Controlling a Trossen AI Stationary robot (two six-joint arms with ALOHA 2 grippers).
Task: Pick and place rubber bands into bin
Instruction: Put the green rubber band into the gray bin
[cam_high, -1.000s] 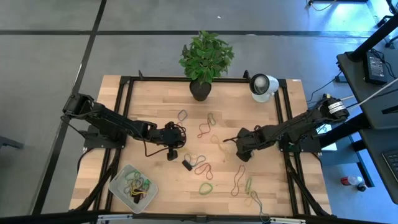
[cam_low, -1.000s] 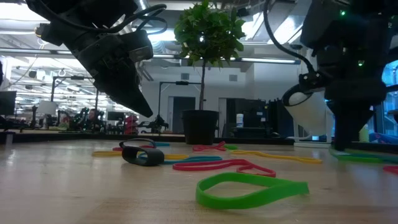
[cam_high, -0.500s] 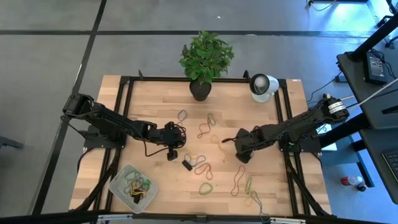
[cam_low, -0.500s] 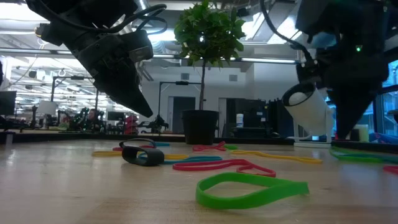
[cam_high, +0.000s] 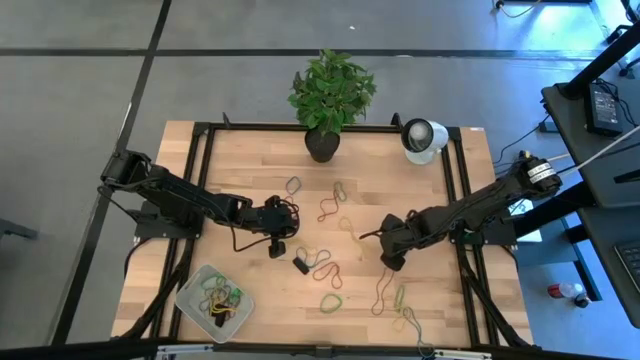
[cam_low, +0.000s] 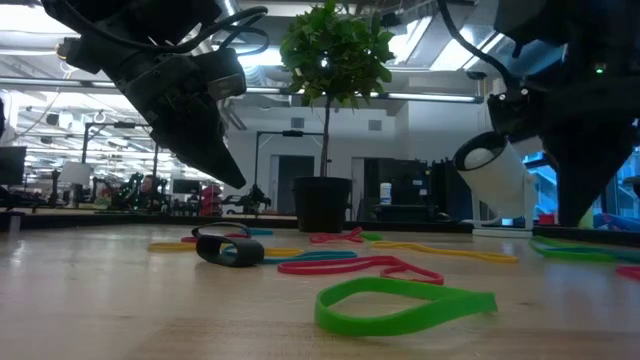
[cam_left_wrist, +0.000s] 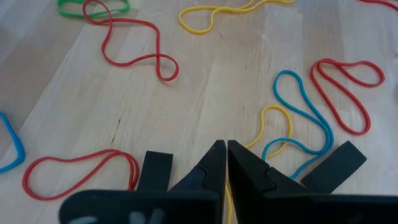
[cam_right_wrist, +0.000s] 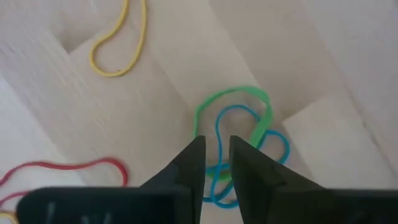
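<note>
Your right gripper hung over tangled thin green and blue rubber bands, fingers narrowly parted, nothing visibly held. Left gripper closed, holding nothing, above thin yellow band on the table.

Pale matt wood table, translucent plastic bin, smooth rubber bands

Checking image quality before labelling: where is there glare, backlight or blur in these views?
Low view: ceiling lights glare behind the plant, both arms are backlit silhouettes, and the near green rubber band looks soft. Right wrist view: table and bands are blurred. Left wrist view: evenly lit, bands crisp. High view: even, soft shadows.
</note>
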